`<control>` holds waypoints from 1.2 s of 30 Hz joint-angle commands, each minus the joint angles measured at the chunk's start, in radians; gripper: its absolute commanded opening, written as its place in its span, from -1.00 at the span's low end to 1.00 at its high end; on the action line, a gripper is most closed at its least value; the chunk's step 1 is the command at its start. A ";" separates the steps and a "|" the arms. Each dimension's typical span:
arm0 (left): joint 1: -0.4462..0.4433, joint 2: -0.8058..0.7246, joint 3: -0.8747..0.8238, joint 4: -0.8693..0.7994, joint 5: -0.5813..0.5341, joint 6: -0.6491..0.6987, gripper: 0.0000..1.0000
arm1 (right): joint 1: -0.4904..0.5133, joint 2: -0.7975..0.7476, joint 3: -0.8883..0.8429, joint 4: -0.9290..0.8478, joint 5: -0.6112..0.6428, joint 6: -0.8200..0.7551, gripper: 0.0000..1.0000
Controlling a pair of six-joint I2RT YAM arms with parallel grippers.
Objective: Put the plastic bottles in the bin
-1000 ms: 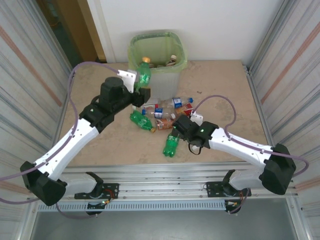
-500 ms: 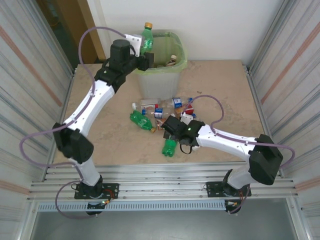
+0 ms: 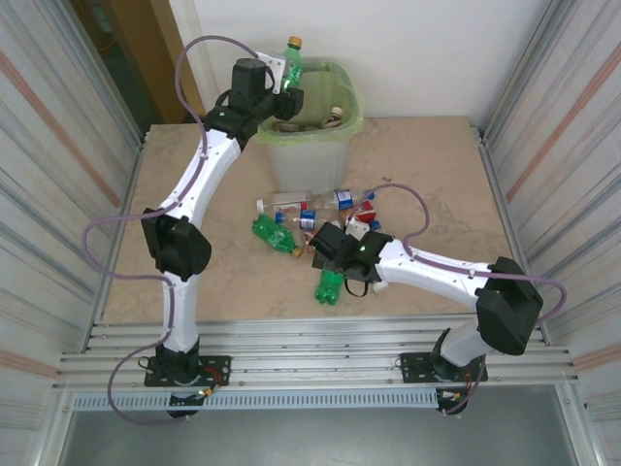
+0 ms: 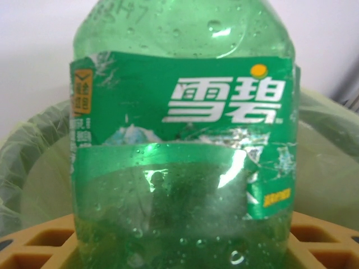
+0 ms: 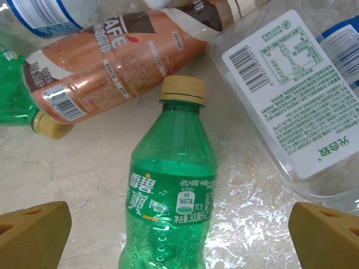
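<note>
The left gripper point(image 3: 288, 85) is pinching the held bottle point(image 4: 179, 140), upright, above the left side of the bin's point(image 3: 342, 146) opening. This bottle is showing green, see-through plastic beaded with droplets. Its glossy green wrapper is carrying "雪碧" in big white characters with a small yellow dot beside them, and the wrapper is wrinkling and tearing at its edges. In the top view it is wearing a yellow cap. The bin is standing square and translucent, lined with a pale green bag, with a few bottles lying inside.

The right gripper point(image 5: 179, 235) is hanging over the heap on the mottled beige table point(image 3: 437, 175) with its jaws spread wide. Its tan fingertips point(image 5: 33, 232) are flanking the lying bottle point(image 5: 171, 185) without touching it. This one is also green, with a yellow-tan cap and a "雪碧" label. Just beyond its cap a brown bottle point(image 5: 112, 61) is lying, showing "CAFE" and a barcode. To the right a flattened clear bottle point(image 5: 291, 112) is showing a white label with barcodes and a printed table. A blue-labelled bottle point(image 5: 50, 14) is lying at the far left.
</note>
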 commanded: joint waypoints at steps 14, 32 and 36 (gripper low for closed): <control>0.049 0.083 0.083 -0.033 0.003 0.005 0.10 | 0.007 0.028 0.024 -0.018 -0.001 0.011 0.95; 0.007 -0.023 -0.043 -0.033 -0.022 0.044 0.23 | 0.007 0.037 -0.001 0.003 -0.012 0.015 0.95; -0.009 -0.024 -0.048 -0.041 -0.082 0.075 0.35 | 0.009 0.042 -0.010 0.009 -0.021 0.017 0.95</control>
